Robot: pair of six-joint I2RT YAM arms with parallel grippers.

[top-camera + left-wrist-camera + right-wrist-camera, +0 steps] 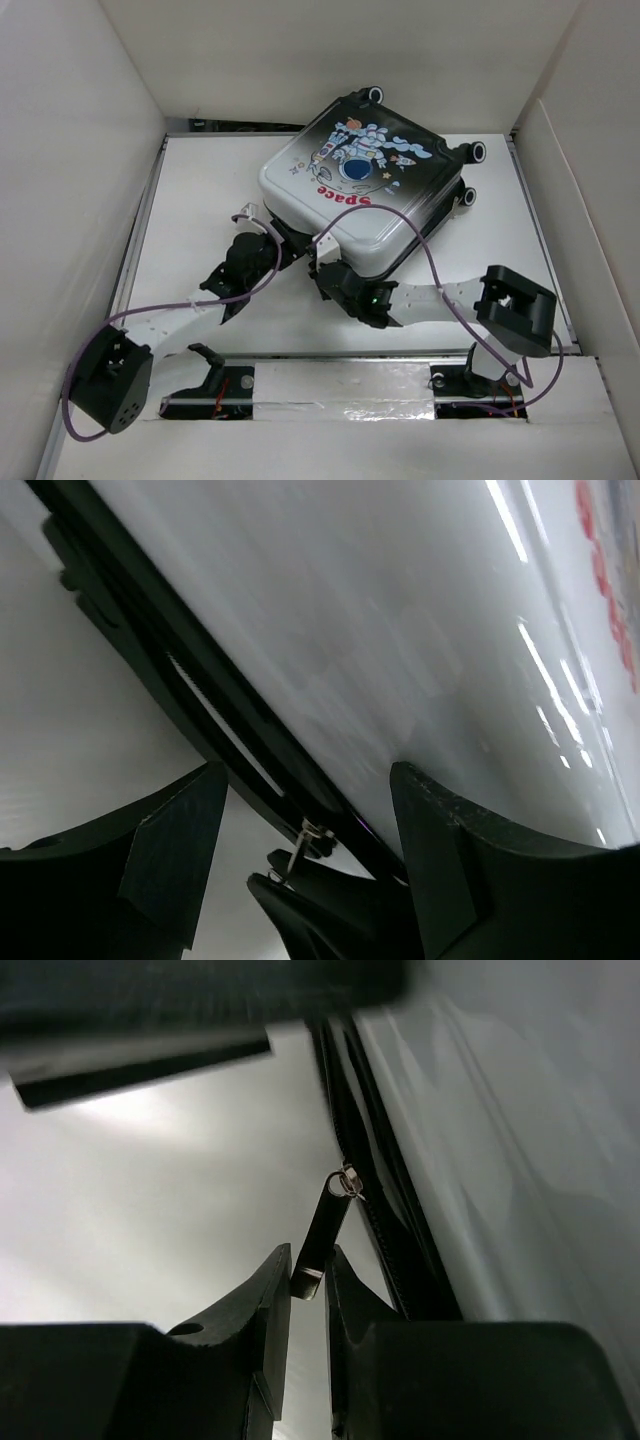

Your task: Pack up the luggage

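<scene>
The luggage lies flat and closed at the back middle of the table, its astronaut print and red "Space" text facing up. Its glossy white shell fills the left wrist view and the right side of the right wrist view. My right gripper is at the suitcase's near edge, shut on the tip of the black zipper pull. My left gripper is open beside that same edge, its fingers either side of the zipper seam. The zipper pull shows between them.
White walls box in the table on the left, back and right. Purple cables loop from both arms over the near part of the table. A foil-taped rail runs along the front edge.
</scene>
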